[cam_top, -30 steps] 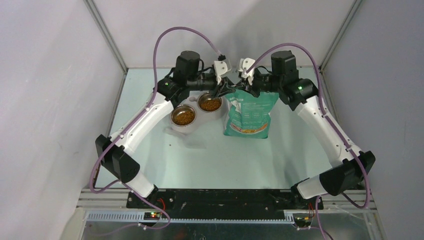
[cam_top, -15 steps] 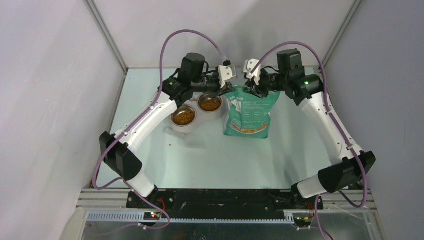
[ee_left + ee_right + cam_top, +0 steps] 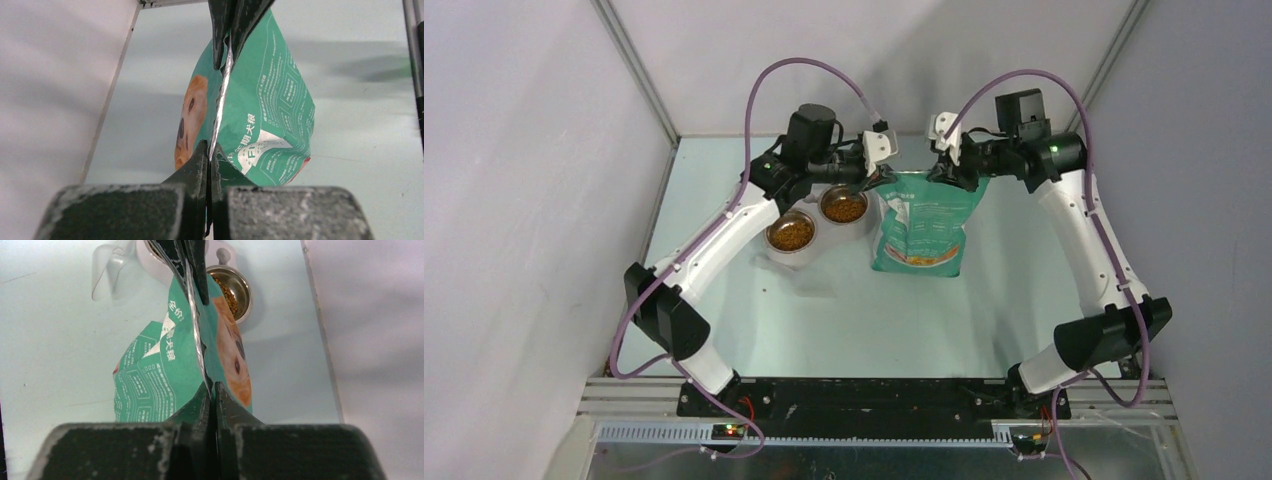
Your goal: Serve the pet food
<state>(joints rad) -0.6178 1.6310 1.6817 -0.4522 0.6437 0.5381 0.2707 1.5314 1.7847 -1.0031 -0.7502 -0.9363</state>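
From above, the bag (image 3: 927, 225) has its top seam hidden under the left gripper (image 3: 884, 181) and right gripper (image 3: 944, 174); its print is too small to read; the pet food (image 3: 791, 234) blurs into 2 brown masses; the right wrist view cuts the clear scoop (image 3: 107, 267) and white bowl stand (image 3: 142, 262) at its top edge.

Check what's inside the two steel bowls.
Brown pet food lies in the near bowl and in the far bowl. It covers both bottoms, so its depth cannot be seen. The left arm hides the far bowl's back edge.
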